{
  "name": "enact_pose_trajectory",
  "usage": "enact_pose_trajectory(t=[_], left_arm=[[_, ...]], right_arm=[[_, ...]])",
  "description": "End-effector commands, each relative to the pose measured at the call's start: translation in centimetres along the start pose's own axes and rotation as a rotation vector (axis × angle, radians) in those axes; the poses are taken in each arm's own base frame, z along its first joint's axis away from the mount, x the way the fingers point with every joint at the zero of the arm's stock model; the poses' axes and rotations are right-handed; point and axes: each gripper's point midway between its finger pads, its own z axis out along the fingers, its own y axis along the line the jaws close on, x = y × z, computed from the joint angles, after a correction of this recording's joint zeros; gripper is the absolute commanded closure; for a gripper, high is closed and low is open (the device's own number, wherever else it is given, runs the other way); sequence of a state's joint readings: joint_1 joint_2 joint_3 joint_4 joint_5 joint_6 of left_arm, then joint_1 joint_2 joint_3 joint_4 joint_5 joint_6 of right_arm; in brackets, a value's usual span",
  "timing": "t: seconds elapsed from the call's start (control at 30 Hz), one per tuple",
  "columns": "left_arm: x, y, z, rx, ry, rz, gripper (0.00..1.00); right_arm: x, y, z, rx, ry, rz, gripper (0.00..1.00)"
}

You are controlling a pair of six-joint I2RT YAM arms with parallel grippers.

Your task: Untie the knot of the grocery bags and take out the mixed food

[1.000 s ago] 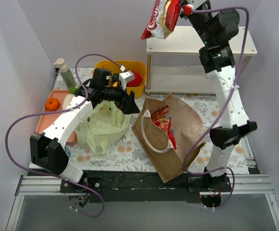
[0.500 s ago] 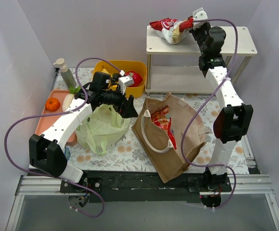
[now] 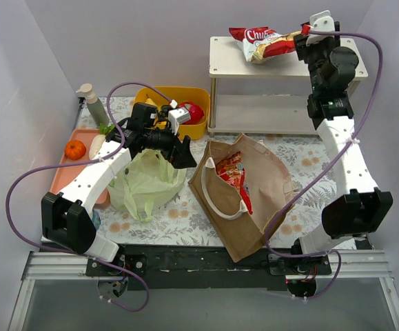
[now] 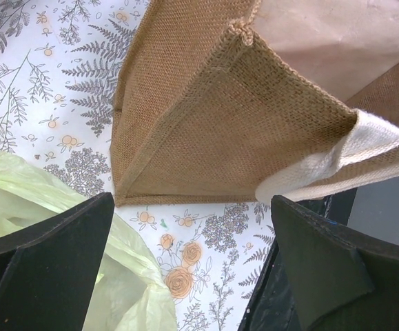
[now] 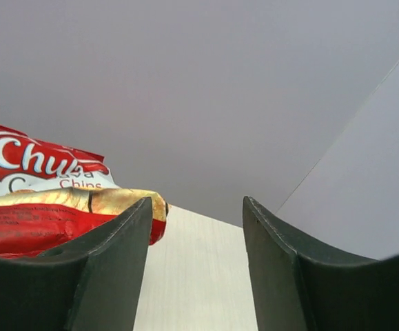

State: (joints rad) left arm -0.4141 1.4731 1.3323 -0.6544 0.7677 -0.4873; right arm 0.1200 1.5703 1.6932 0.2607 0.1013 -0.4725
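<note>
Gripper, right (image 5: 198, 207): fingers spread with nothing between them; it sits at the shelf's far right corner, at about 1 o'clock in the top view (image 3: 308, 31).
Chips packet (image 5: 41, 200): lies flat on the shelf top at 9 o'clock of the right gripper, just outside the near finger and not pinched. It looks put there as a drop-off spot for unpacked food (image 3: 264, 43).
Shelf (image 3: 227, 62): white, two tiers, at 12 to 1 o'clock of the brown tote; only the packet shows on its top board.
Gripper, left (image 4: 192, 207): jaws spread wide and empty, hanging over the gap between the two bags (image 3: 185, 153), probably waiting for its turn.
Green bag (image 3: 144, 183): thin crinkly plastic, slumped at 8 o'clock of the left gripper and just below it. The arm hides its mouth, so I cannot tell whether a knot remains.
Brown tote (image 3: 268, 186): lies on its side at 4 o'clock of the left gripper, mouth open away from the green bag, white rope handle (image 4: 330, 162) drooping at its lip.
Red packet (image 3: 232, 172): rests inside the tote's mouth, not yet taken out; likely the next pick.
Yellow bin (image 3: 185, 96): at 12 o'clock of the green bag, holding a red fruit (image 3: 193, 112).
Pink tray (image 3: 65, 172): at 9 o'clock, carrying a tangerine (image 3: 75, 149).
</note>
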Motion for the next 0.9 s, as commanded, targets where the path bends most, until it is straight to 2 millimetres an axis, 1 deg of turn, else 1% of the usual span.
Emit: enact_pose_trajectory(t=[0.0, 0.03, 0.07, 0.1, 0.13, 0.17, 0.2, 0.23, 0.27, 0.3, 0.33, 0.37, 0.4, 0.43, 0.47, 0.5, 0.53, 0.57, 0.6, 0.63, 0.67, 0.7, 0.77, 0.8, 0.83, 0.87], left_arm=[[-0.6, -0.5, -0.5, 0.015, -0.03, 0.029, 0.02], [-0.7, -0.6, -0.5, 0.019, -0.031, 0.019, 0.02], [-0.8, -0.6, -0.4, 0.022, -0.034, 0.017, 0.02], [-1.0, -0.6, -0.3, 0.03, -0.036, 0.013, 0.02], [-1.1, -0.6, -0.2, 0.034, -0.038, 0.01, 0.02], [-1.3, -0.6, -0.2, 0.035, -0.042, 0.006, 0.02], [-1.4, -0.5, -0.1, 0.037, -0.041, 0.002, 0.02], [-1.6, -0.5, -0.1, 0.037, -0.045, 0.005, 0.02], [-1.7, -0.4, -0.1, 0.037, -0.045, 0.005, 0.02], [-1.8, -0.4, -0.1, 0.035, -0.047, 0.007, 0.02], [-1.7, -0.3, 0.0, 0.031, -0.045, 0.005, 0.02], [-1.7, -0.3, -0.1, 0.029, -0.044, 0.005, 0.02], [-1.6, -0.3, -0.1, 0.026, -0.042, 0.006, 0.02], [-1.6, -0.2, -0.1, 0.02, -0.04, 0.008, 0.02], [-1.5, -0.2, -0.2, 0.016, -0.037, 0.008, 0.02], [-1.4, -0.2, -0.2, 0.013, -0.035, 0.012, 0.02], [-1.4, -0.1, -0.3, 0.007, -0.035, 0.016, 0.02], [-1.3, 0.0, -0.3, 0.001, -0.032, 0.016, 0.02], [-1.3, 0.0, -0.3, -0.001, -0.034, 0.022, 0.02], [-1.2, 0.1, -0.3, -0.005, -0.031, 0.022, 0.02], [-1.2, 0.2, -0.2, -0.007, -0.031, 0.022, 0.02], [-1.3, 0.3, -0.2, -0.008, -0.032, 0.021, 0.02], [-1.4, 0.5, -0.1, -0.008, -0.032, 0.024, 0.02], [-1.4, 0.6, 0.0, -0.008, -0.031, 0.023, 0.02], [-1.5, 0.7, 0.1, -0.006, -0.03, 0.022, 0.02], [-1.5, 0.7, 0.2, -0.003, -0.029, 0.019, 0.02]], right_arm=[[-1.4, 0.0, -0.9, 0.001, -0.032, 0.064, 0.36], [-1.7, 0.7, -0.8, -0.037, -0.044, 0.074, 0.33], [-3.9, 1.7, -0.6, -0.123, -0.111, 0.08, 0.32], [-3.7, 2.8, 0.1, -0.166, -0.112, 0.102, 0.32], [-4.2, 4.0, 0.4, -0.197, -0.123, 0.117, 0.31], [-4.9, 4.7, 0.9, -0.22, -0.138, 0.127, 0.31], [-5.3, 5.3, 2.1, -0.228, -0.151, 0.134, 0.31], [-6.2, 6.3, 2.6, -0.242, -0.171, 0.144, 0.3], [-6.2, 6.5, 3.3, -0.223, -0.177, 0.152, 0.31], [-6.0, 7.2, 4.5, -0.215, -0.183, 0.161, 0.32], [-6.2, 7.9, 5.1, -0.208, -0.191, 0.184, 0.34], [-6.0, 7.9, 5.8, -0.181, -0.187, 0.194, 0.35], [-4.6, 9.4, 6.8, -0.195, -0.162, 0.199, 0.36], [-5.5, 9.1, 7.1, -0.187, -0.175, 0.205, 0.36], [-5.0, 9.6, 7.3, -0.194, -0.152, 0.212, 0.36], [-3.9, 10.3, 7.1, -0.216, -0.104, 0.216, 0.37], [-0.8, 10.7, 6.7, -0.183, -0.012, 0.221, 0.37], [0.6, 10.8, 5.9, -0.177, 0.032, 0.235, 0.38], [-0.3, 9.4, 4.4, -0.162, 0.031, 0.238, 0.38], [1.4, 9.7, 3.5, -0.178, 0.076, 0.242, 0.38], [4.6, 10.9, 2.3, -0.208, 0.154, 0.273, 0.38], [5.6, 9.7, 1.5, -0.198, 0.177, 0.286, 0.38], [7.9, 9.8, 0.8, -0.214, 0.228, 0.322, 0.37], [9.0, 9.3, 1.1, -0.224, 0.241, 0.354, 0.37], [9.1, 9.1, 1.4, -0.238, 0.235, 0.36, 0.37], [7.3, 8.6, 2.1, -0.276, 0.179, 0.364, 0.36]])
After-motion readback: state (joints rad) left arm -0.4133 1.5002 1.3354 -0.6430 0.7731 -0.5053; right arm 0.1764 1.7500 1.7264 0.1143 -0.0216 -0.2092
